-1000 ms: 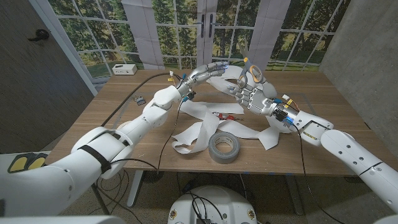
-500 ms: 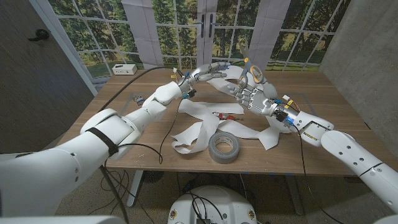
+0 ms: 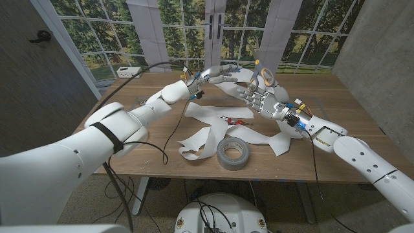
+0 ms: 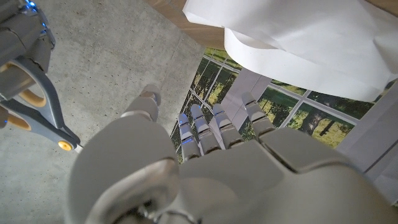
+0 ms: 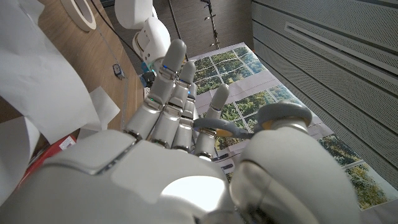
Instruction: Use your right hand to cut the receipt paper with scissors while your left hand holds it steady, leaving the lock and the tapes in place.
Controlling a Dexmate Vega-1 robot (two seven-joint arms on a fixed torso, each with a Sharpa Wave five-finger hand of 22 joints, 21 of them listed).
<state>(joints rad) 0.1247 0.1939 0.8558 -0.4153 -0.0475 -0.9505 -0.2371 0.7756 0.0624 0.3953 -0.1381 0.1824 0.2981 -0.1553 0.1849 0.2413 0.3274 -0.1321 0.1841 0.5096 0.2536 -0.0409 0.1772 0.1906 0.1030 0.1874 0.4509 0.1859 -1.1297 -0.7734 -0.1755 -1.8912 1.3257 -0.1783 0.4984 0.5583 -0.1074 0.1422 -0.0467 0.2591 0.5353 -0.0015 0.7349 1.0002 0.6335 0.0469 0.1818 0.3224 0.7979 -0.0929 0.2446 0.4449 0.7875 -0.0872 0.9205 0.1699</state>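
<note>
- Over the far middle of the wooden table (image 3: 336,97), the right hand (image 3: 262,98) grips the scissors (image 3: 264,76), fingers through the grey handles with orange lining, blades pointing up.
- The left hand (image 3: 217,73) reaches in just beside it but lower, fingers stretched toward the right hand. A white strip seems to run up to it, but whether it pinches that strip I cannot tell; in the left wrist view the fingers look apart with paper near them.
- The receipt paper (image 3: 207,136) lies mostly on the table as a long, looping white ribbon, trailing from under the hands toward the near edge.
- The roll of grey duct tape (image 3: 233,153) sits on the paper's near loops, and a small red item (image 3: 234,121), perhaps the lock, lies between the loops; both look undisturbed.
- Judging progress: scissors are in hand and the paper appears lifted, yet no clean cut is visible. Bringing the blades onto the strip and closing them is left.
</note>
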